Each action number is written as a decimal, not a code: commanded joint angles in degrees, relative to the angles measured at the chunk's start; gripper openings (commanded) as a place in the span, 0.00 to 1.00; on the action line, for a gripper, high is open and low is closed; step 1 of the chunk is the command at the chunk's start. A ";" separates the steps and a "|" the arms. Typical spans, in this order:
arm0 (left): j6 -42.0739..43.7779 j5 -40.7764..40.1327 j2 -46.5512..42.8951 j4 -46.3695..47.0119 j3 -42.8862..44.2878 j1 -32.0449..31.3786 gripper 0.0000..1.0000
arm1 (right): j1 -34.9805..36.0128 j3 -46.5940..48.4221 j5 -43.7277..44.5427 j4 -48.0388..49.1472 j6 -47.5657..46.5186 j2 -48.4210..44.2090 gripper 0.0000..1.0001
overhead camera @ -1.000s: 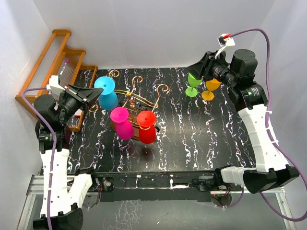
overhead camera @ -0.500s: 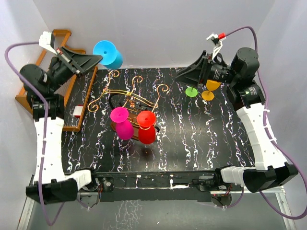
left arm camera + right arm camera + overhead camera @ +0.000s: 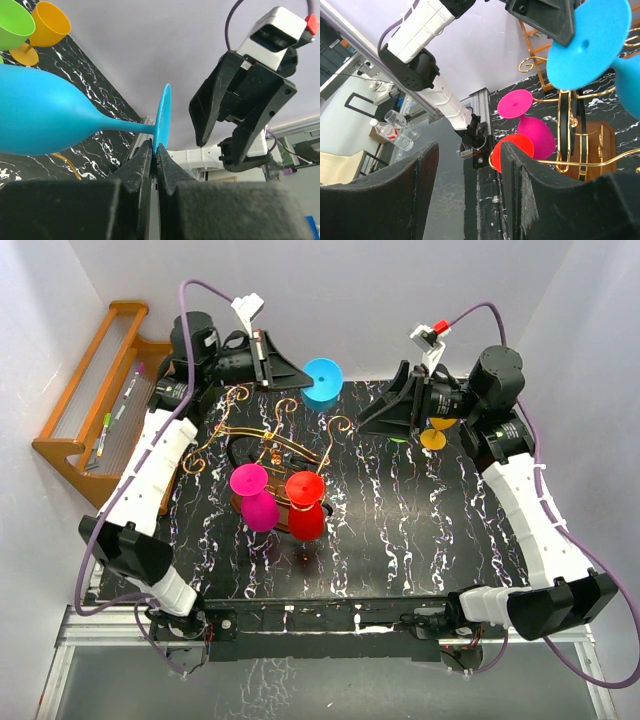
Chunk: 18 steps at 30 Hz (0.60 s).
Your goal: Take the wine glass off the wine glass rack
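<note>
The wine glass rack (image 3: 283, 443), curly golden wire on a dark wooden base, stands left of the table's middle. A magenta glass (image 3: 252, 496) and a red glass (image 3: 305, 504) hang on its near arms. My left gripper (image 3: 300, 378) is shut on the foot of a blue wine glass (image 3: 323, 381) and holds it in the air behind the rack, clear of the wire. In the left wrist view the gripper (image 3: 155, 148) pinches the foot's rim and the blue glass (image 3: 45, 117) lies sideways. My right gripper (image 3: 371, 421) is open and empty (image 3: 470, 170), facing the blue foot (image 3: 587, 42).
An orange glass (image 3: 434, 432) stands at the back right, partly behind my right gripper. The left wrist view also shows a green glass (image 3: 12, 24) beside the orange one (image 3: 49, 26). A wooden stepped shelf (image 3: 95, 390) with pens stands against the left wall.
My left arm has swung right, carrying the blue glass from right of the shelf to behind the rack. My right gripper has shifted slightly left and now covers the green glass.
</note>
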 commanded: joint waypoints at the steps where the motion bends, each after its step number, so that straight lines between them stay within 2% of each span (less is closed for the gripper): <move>1: 13.31 -1.59 0.79 -12.12 10.20 -5.25 0.00 | 1.40 5.17 2.54 -7.87 -6.85 1.58 0.54; 5: 14.49 -2.36 1.01 -12.92 11.30 -7.59 0.00 | 2.46 9.62 9.47 -20.94 -16.21 4.80 0.51; 18: 17.89 -0.76 -1.22 -14.18 10.73 -10.01 0.00 | 3.88 10.52 12.30 -24.67 -19.09 5.35 0.49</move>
